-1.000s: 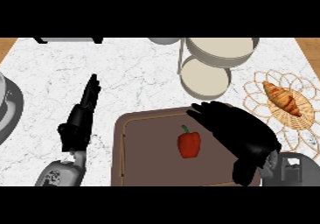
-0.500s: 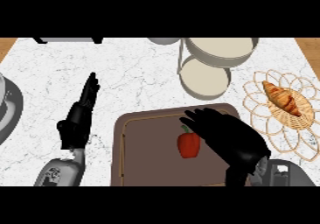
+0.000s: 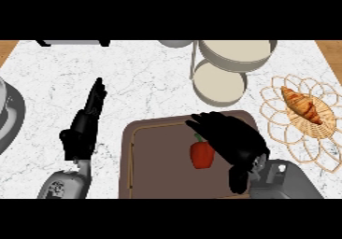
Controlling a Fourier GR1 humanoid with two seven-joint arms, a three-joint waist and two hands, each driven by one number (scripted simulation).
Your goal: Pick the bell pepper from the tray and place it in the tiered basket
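The right hand [image 3: 227,140] has its fingers spread and relaxed, arched over the red bell pepper [image 3: 202,154] without closing on it; the pepper lies on the brown tray [image 3: 153,163], at the hand's eight o'clock. The left hand [image 3: 84,126] rests flat with straight fingers at the tray's nine o'clock, and the tiered basket [image 3: 7,116] sits at the counter's twelve o'clock edge.

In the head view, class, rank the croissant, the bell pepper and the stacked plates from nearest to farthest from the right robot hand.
1. bell pepper: on the tray, at the left edge of the right robot hand.
2. croissant: to the hand's right, in the wicker holder.
3. stacked plates: at the counter's far edge.
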